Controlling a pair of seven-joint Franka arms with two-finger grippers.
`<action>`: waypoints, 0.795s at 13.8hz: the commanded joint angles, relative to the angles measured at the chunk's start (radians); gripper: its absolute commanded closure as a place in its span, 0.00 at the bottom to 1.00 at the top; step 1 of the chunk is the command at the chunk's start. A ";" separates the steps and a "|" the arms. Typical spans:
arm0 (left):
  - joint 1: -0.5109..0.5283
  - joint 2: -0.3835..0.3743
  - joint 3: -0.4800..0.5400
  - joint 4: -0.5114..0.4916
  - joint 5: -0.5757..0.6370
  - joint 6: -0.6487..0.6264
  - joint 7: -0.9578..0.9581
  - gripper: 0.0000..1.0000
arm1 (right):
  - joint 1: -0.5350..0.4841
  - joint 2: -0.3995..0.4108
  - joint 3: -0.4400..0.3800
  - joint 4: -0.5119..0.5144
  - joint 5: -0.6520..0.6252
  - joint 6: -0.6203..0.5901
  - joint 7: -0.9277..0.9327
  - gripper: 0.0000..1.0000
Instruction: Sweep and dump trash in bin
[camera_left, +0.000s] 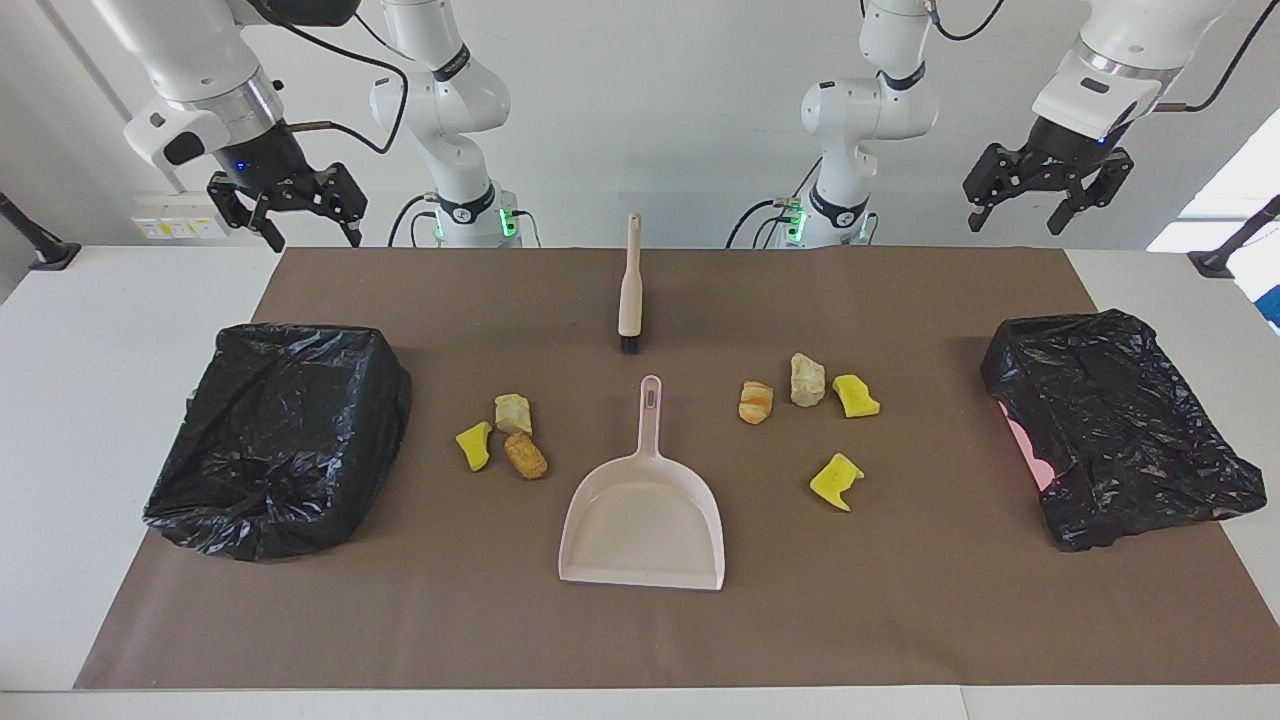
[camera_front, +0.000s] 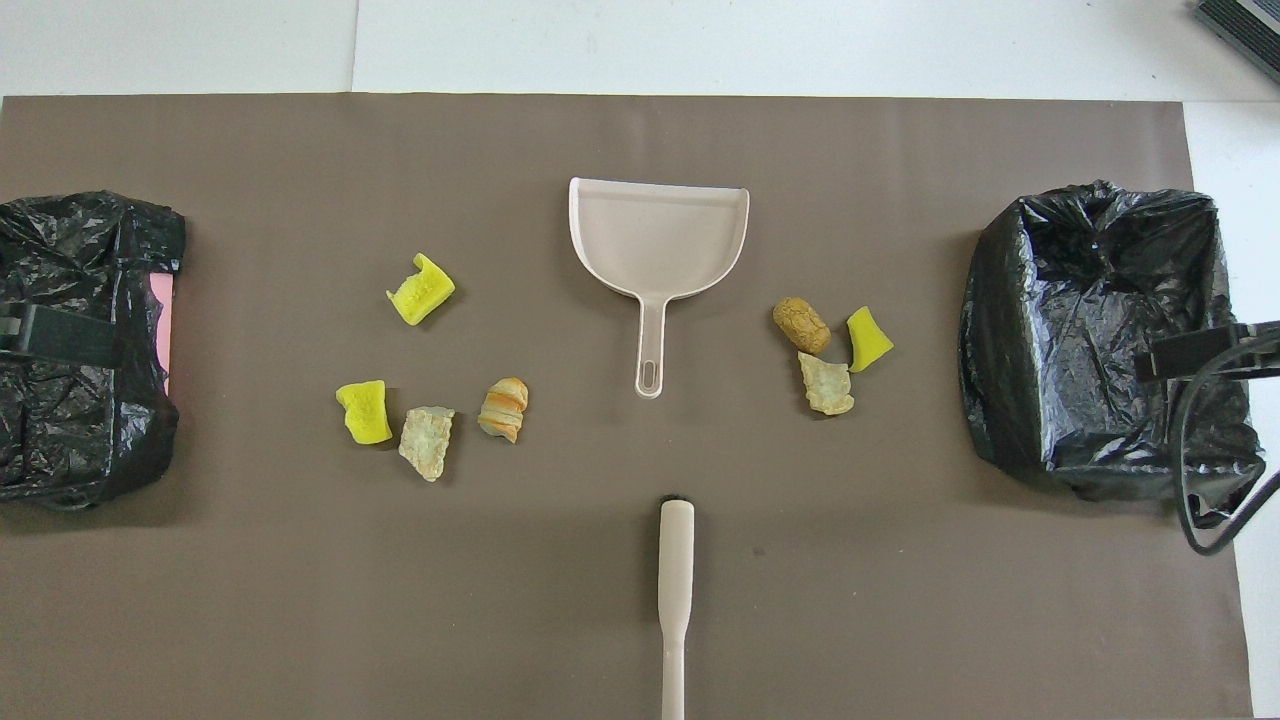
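A: What takes up the most room on the surface (camera_left: 120, 300)?

B: A brown mat (camera_left: 900, 620) covers most of it. At each end of the mat sits a bin lined with a black bag: one bin (camera_left: 280, 435) at the right arm's end, the other bin (camera_left: 1115, 440) at the left arm's end, with a bit of pink showing at its side.

A: And in the middle?

B: A pale pink dustpan (camera_left: 645, 505) lies flat at the centre, its handle pointing toward the robots. Nearer to the robots, in line with it, lies a brush (camera_left: 630, 290) with its bristle end toward the dustpan.

A: Where is the trash?

B: In two loose groups beside the dustpan. Toward the right arm's end there are three pieces (camera_left: 505, 435): a yellow sponge bit, a beige lump and a brown bread-like piece, close together. Toward the left arm's end there are four pieces (camera_left: 800, 385): a striped bread-like piece, a beige lump and a yellow sponge bit in a row, plus another yellow bit (camera_left: 836, 481) lying farther from the robots.

A: The arms?

B: Both wait, raised over the bins at the two ends of the mat. The right tool (camera_left: 310, 228) hangs with fingers spread apart, holding nothing. The left tool (camera_left: 1025, 212) likewise has its fingers apart and empty.
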 joint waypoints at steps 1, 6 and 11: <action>-0.003 -0.032 0.003 -0.037 0.009 -0.005 -0.005 0.00 | -0.008 -0.024 0.005 -0.028 -0.014 0.021 -0.024 0.00; -0.003 -0.032 0.003 -0.036 0.009 -0.007 -0.017 0.00 | -0.008 -0.024 0.005 -0.028 -0.014 0.022 -0.022 0.00; -0.004 -0.030 0.003 -0.034 0.011 -0.004 -0.017 0.00 | -0.008 -0.024 0.005 -0.028 -0.014 0.022 -0.022 0.00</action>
